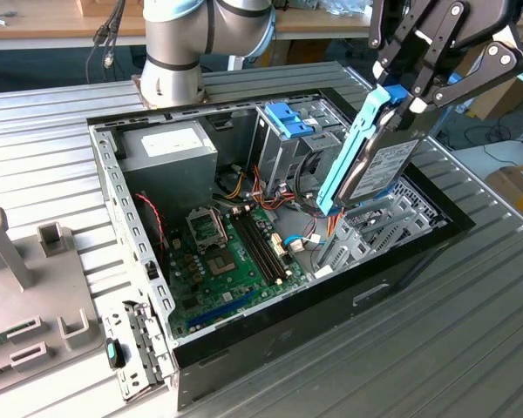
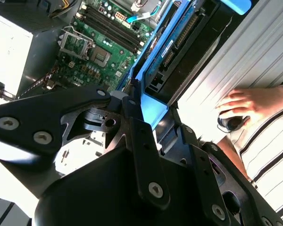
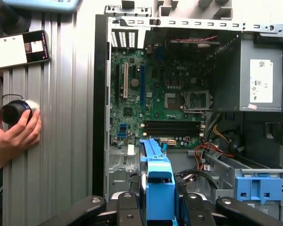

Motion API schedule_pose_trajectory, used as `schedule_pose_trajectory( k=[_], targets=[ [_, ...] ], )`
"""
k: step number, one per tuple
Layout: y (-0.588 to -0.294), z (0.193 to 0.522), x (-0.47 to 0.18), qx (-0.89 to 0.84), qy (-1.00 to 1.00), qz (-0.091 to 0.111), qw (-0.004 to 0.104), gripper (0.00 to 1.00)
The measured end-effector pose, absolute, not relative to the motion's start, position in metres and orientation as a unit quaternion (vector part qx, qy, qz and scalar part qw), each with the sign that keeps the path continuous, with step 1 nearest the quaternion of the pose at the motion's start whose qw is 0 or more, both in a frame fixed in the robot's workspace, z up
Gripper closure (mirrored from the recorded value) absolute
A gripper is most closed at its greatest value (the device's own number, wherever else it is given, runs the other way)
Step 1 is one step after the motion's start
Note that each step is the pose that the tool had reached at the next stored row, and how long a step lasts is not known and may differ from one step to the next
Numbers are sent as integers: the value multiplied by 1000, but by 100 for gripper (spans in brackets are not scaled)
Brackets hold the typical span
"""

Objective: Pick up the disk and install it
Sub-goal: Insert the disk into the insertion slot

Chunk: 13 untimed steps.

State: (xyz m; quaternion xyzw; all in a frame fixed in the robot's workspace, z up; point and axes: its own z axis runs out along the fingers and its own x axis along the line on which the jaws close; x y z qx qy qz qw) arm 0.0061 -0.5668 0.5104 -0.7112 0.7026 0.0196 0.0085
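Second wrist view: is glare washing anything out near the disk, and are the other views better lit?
Second wrist view: the ribbed table and power supply blow out to white, the gripper is dark, the disk it clamps is readably lit. First wrist view and exterior view: even light, motherboard free of glare.

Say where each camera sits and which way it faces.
Exterior view: off the arm, looking down at a slant into the computer case; shows the arm and the gripper shut on the disk.
First wrist view: at the wrist, looking down into the case past the disk's blue edge; gripper links show.
Second wrist view: at the wrist, looking along the gripper to the disk.
Both wrist views share a person's hand.
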Motion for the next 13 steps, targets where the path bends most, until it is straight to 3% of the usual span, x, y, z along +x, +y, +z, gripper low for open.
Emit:
schedule_pose_trajectory(
  k=[13],
  targets=[
    [-566,510,43,-711,703,20,9,64]
  ],
)
